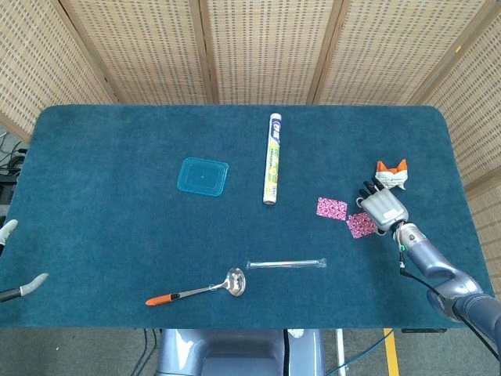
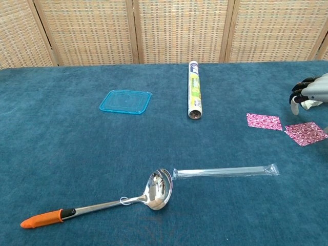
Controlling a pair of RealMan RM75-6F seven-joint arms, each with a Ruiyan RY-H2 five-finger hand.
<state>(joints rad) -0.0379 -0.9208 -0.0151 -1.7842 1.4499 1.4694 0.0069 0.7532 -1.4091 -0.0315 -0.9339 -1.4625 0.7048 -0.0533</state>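
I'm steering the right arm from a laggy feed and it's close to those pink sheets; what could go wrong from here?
1. The right robot hand hovers at the nearer pink sheet; thin and flat on the carpeted table, it may slide or crumple rather than lift.
2. The second pink sheet lies close beside it, so a sweep could drag both.
3. The orange-and-white packet sits just beyond the fingers and could get knocked toward the table edge.
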